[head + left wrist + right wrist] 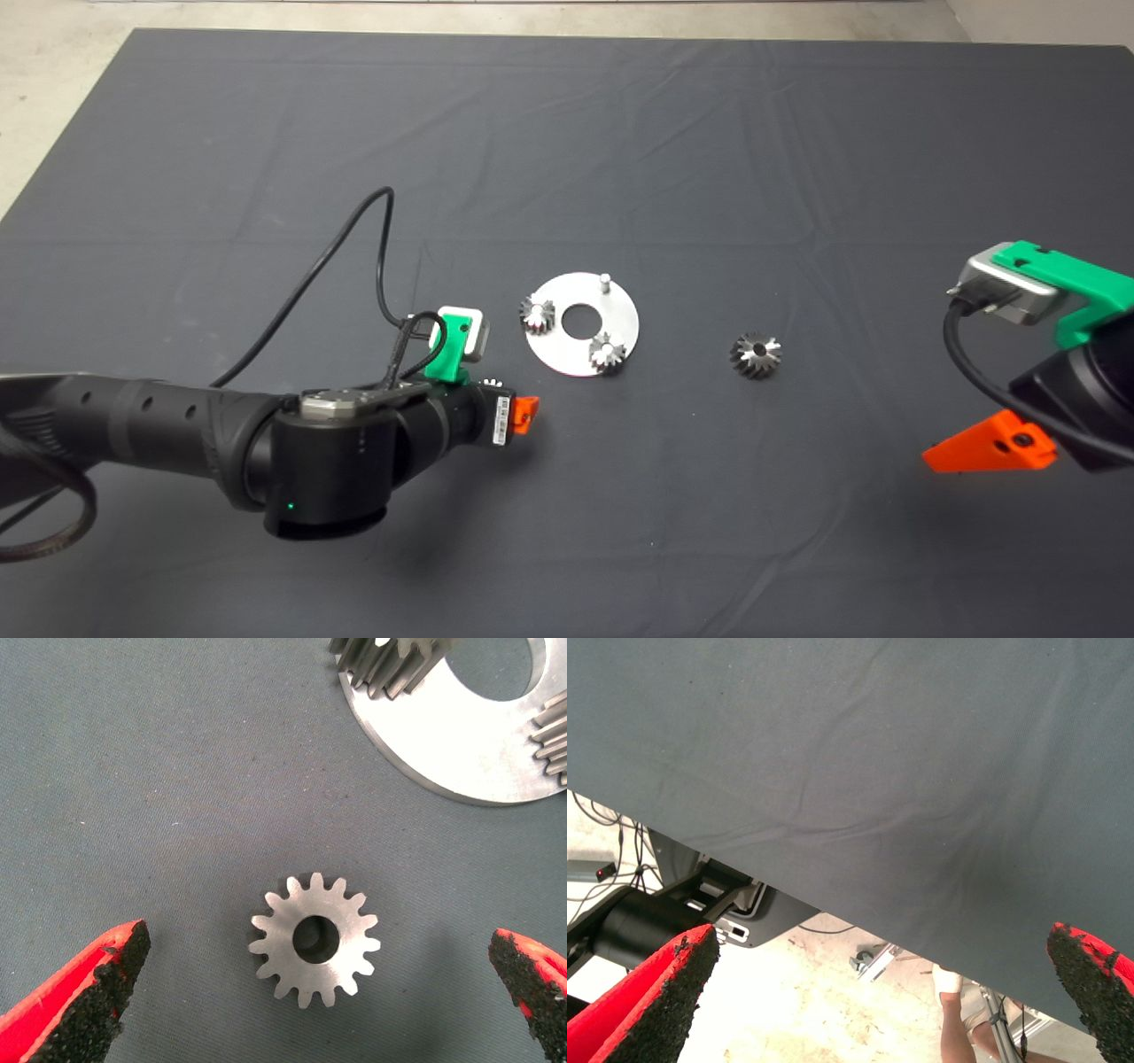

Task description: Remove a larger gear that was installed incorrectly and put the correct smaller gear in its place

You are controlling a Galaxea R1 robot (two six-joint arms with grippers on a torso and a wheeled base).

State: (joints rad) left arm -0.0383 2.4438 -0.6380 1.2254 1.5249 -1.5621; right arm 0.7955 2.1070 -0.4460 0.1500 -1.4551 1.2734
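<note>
The left gripper point(310, 992) is hovering with jaws open around the smaller gear point(314, 940), which is lying flat on the counter point(709, 133) just beside the round plate point(582, 323). The larger gear point(755, 354) is already lying off the plate, so only refitting seems left. The right gripper point(877, 1001) is waiting open, well apart from the plate.

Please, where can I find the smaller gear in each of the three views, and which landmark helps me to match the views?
Head view: the smaller gear barely peeks out past the left hand, on the mat near the plate.
Left wrist view: the smaller gear lies flat on the mat, midway between the open red fingers.
Right wrist view: not in it; only mat and floor.
Shared landmark: the plate, close beside the gear in head and left wrist views.
</note>
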